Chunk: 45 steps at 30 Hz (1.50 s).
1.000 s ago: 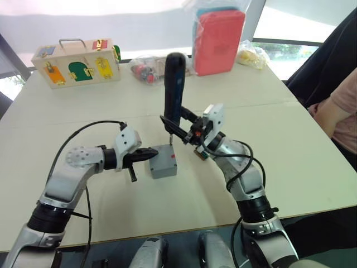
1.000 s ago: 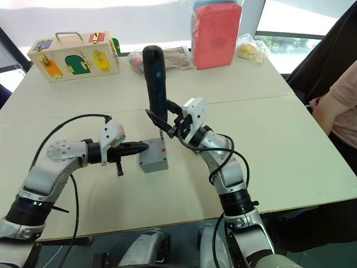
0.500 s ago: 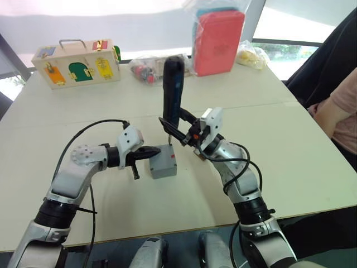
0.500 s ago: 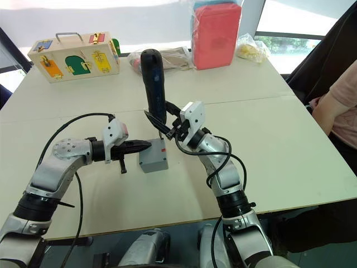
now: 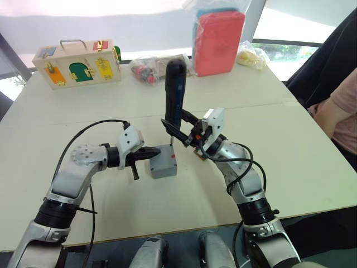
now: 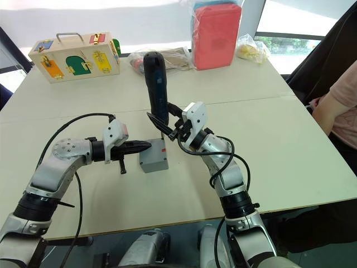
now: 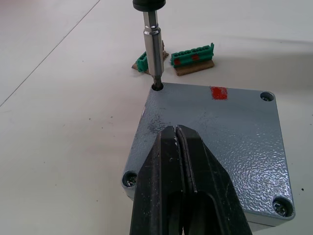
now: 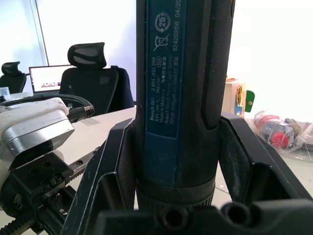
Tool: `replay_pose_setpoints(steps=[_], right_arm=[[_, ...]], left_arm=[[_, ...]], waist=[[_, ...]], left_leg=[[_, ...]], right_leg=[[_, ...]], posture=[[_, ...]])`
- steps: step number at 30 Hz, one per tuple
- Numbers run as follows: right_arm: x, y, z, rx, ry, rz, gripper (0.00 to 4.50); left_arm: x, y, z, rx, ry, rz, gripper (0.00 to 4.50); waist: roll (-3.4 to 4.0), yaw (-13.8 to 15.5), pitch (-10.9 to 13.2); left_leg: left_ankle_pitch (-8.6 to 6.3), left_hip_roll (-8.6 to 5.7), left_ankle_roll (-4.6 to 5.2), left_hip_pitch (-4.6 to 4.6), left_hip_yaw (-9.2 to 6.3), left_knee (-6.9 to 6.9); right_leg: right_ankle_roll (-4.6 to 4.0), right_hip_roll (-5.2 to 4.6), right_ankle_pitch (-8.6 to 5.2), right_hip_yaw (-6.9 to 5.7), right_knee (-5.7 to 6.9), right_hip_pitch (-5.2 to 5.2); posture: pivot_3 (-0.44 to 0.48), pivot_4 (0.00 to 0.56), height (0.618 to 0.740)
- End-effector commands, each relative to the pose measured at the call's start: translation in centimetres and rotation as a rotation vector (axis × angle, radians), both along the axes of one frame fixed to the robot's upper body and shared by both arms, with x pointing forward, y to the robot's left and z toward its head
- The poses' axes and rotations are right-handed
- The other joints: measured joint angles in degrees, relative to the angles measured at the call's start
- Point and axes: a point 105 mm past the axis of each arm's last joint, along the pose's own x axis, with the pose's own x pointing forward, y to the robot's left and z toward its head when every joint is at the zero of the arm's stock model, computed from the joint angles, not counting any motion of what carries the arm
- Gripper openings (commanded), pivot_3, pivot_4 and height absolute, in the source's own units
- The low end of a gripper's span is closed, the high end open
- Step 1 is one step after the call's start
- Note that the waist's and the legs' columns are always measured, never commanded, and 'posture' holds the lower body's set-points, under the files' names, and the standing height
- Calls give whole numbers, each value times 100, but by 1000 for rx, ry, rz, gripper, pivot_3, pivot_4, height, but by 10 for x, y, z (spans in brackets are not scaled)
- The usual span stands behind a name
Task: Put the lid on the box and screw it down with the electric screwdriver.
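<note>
On the cream table [image 5: 312, 167], the grey box [image 5: 163, 163] wears its lid [image 7: 215, 127]. Right gripper [image 5: 179, 127] clamps the upright electric screwdriver [image 5: 174, 92], bit in a corner hole. Left gripper [image 5: 150, 152], fingers together, is over the box's lid.

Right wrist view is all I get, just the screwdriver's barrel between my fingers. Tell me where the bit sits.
Observer: The left wrist view shows the electric screwdriver's bit standing in a corner hole of the lid, at the corner on the side with the red mark.
Operator: Report the other corners.
Observer: The two corners nearest the left gripper show screw heads; I cannot tell about the fourth.
Operator: Give me the left gripper's state.
Observer: It is shut, its tips over the lid's edge at the box's left side.
Operator: Describe the tool's lean.
Observer: From the head camera, the electric screwdriver stands nearly upright in the right gripper.
</note>
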Motion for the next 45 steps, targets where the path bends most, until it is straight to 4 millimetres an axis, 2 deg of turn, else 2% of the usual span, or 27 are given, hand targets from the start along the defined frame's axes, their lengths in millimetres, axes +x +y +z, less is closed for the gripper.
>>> replay_pose_setpoints(steps=[1,6,10,16,25,28,33,38,45], right_arm=[[-9,3,13,15,-62,24,1882],[-9,7,8,2,-48,32,1882],[-7,15,-5,-26,-7,36,1882],[-3,15,-29,-80,78,28,1882],[3,8,-61,-142,239,-24,1882],[2,9,-72,-206,268,-40,1882],[5,7,-81,-238,309,-75,1882],[7,5,-88,-276,332,-97,1882],[6,5,-91,-283,357,-96,1882]], left_arm=[[-2,-2,-7,27,17,-10,0],[-3,-2,-7,28,18,-10,0],[-3,-2,-8,30,23,-13,0],[-5,-3,-12,42,28,-15,0],[-7,-4,-26,71,48,-19,0],[-9,-3,-30,76,60,-16,0],[-10,1,-38,95,75,-13,0],[-10,1,-40,96,81,-13,0],[-11,1,-41,97,84,-13,0]], waist=[[0,0,0],[0,-1,-1],[2,-5,-6],[7,-4,-29],[28,9,-80],[41,6,-146],[48,14,-224],[59,28,-246],[59,34,-252]], left_leg=[[0,0,0,0,0,0],[0,0,0,0,0,0],[0,0,0,1,0,0],[0,0,0,14,1,-6],[-31,4,43,189,-2,-57],[-38,5,56,202,-3,-80],[-38,6,56,220,-4,-102],[-58,6,72,326,-9,-123],[-69,5,71,352,-14,-124]], right_leg=[[0,0,0,0,0,0],[0,0,0,0,0,0],[0,0,0,0,0,0],[0,0,0,0,0,12],[-8,7,-11,0,-57,182],[-8,8,-11,0,-82,193],[-8,8,-11,1,-93,207],[0,8,-43,1,-108,291],[2,8,-54,1,-106,314]], posture=[[0,150,740],[0,150,740],[0,150,740],[0,150,740],[0,150,740],[0,150,740],[0,150,740],[0,150,740],[0,150,740]])
